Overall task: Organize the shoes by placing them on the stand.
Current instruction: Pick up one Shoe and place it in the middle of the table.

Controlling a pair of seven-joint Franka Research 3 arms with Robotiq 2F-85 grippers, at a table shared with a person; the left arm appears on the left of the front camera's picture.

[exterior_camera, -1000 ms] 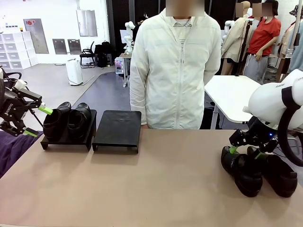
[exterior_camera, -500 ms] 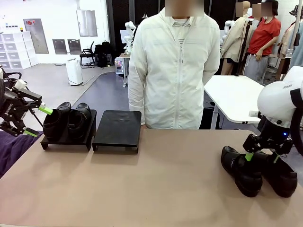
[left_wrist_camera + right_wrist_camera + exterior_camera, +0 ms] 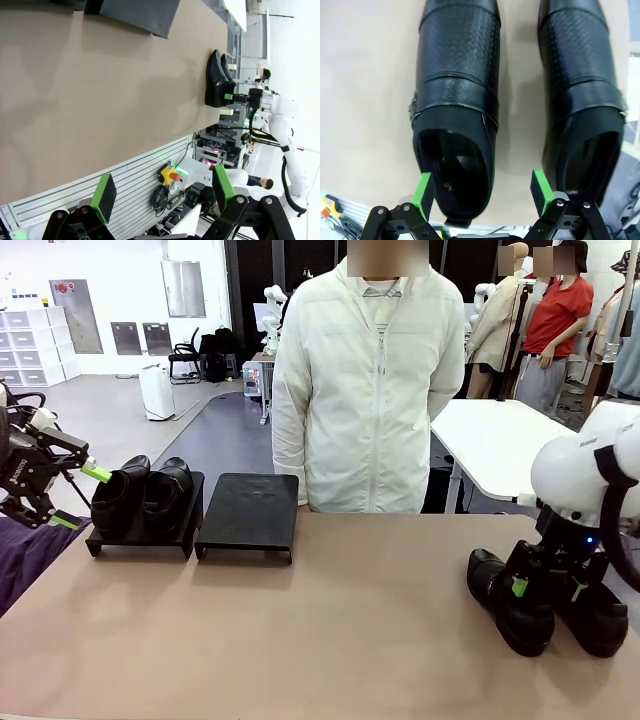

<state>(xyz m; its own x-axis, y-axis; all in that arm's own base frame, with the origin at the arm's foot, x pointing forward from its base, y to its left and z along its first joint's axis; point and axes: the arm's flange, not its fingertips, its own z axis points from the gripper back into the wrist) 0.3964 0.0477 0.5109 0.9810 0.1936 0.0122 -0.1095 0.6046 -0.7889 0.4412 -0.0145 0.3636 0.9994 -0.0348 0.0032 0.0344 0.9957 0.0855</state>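
Black shoes (image 3: pixel 505 605) lie under the wide-open, empty right pincer (image 3: pixel 547 588); left pincer (image 3: pixel 82 497) also open.

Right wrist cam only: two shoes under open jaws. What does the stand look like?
Observer: On the stand, the left platform holds two shoes; the right platform is bare.
Operator: Left gripper?
Observer: The left gripper is open, holding nothing, just left of that shelved pair.
Operator: Person's hands near?
Observer: No. The person stands behind the table, arms drawn back.
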